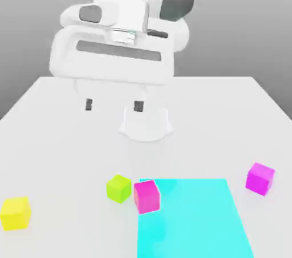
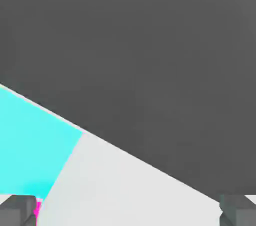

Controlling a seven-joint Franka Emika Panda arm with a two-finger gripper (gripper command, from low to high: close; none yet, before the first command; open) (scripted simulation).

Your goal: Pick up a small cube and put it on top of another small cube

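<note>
The Panda arm hangs over the far part of a white table (image 1: 51, 137), its gripper (image 1: 113, 104) held well above the surface with the two dark fingertips (image 1: 88, 104) spread as wide apart as they go and nothing between them. In the hand view the same fingertips (image 2: 17, 210) sit at opposite corners of the picture, again with nothing held between them. No bin, tray or box is present; the nearest thing to a bounded area is a flat cyan patch (image 1: 194, 217) lying on the table toward the near edge, and no cube lies wholly within it. The lime-green cube (image 1: 118, 188) rests on the white surface just beside that patch, on the exterior view's left of it. A hot-pink cube (image 1: 147, 196) stands touching or almost touching the lime-green cube, at the patch's far-left corner, overlapping its edge. The purplish-magenta cube (image 1: 260, 178) sits on the white table beyond the patch's other side, toward the exterior view's right, well apart from the lime-green cube. A yellow cube (image 1: 15, 213) rests alone near the exterior view's left edge.
</note>
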